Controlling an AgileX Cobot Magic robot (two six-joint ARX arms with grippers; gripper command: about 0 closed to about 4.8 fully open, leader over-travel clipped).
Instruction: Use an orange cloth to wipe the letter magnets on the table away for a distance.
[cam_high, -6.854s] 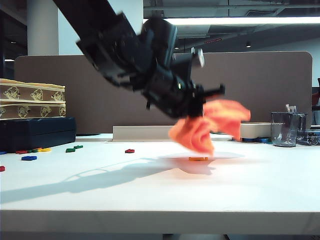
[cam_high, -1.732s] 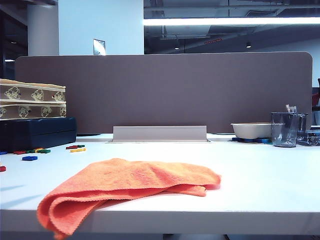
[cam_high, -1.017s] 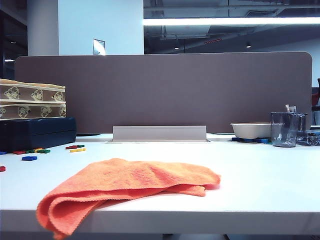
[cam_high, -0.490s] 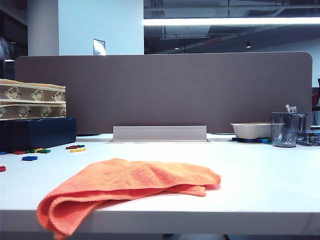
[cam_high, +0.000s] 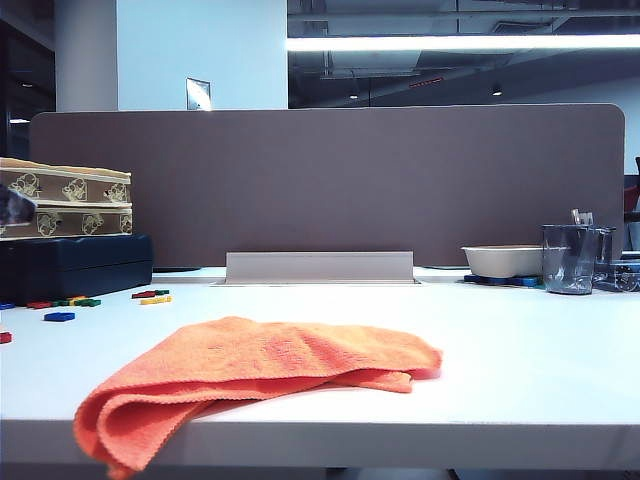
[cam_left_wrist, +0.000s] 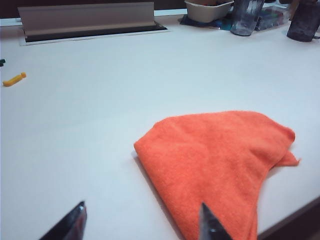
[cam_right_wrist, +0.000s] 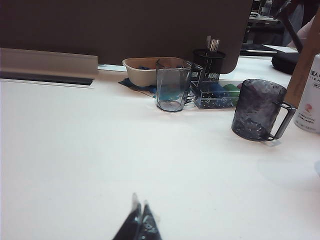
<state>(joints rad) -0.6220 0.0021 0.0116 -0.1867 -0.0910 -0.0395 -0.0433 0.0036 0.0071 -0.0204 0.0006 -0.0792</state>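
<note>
The orange cloth (cam_high: 262, 368) lies crumpled on the white table (cam_high: 520, 350) near its front edge, one corner hanging over it. Nothing holds it. In the left wrist view my left gripper (cam_left_wrist: 142, 214) hovers open and empty above the near end of the orange cloth (cam_left_wrist: 220, 157), one fingertip (cam_left_wrist: 206, 216) over its edge. Letter magnets (cam_high: 152, 296) lie scattered at the far left of the table, and one yellow letter magnet (cam_left_wrist: 14, 79) shows in the left wrist view. My right gripper (cam_right_wrist: 140, 204) is shut and empty over bare table, away from the cloth.
A brown partition (cam_high: 330, 180) and a grey cable tray (cam_high: 320, 266) line the back. Stacked boxes (cam_high: 65, 235) stand at the left. A bowl (cam_right_wrist: 142, 71), clear cup (cam_right_wrist: 171, 90), pen holder (cam_right_wrist: 208, 62) and dark mug (cam_right_wrist: 257, 110) crowd the back right.
The cloth, earlier carried in the air by the left gripper, now lies still on the table. Over the last second only a blurred grey shape has moved lower at the exterior view's left edge.
</note>
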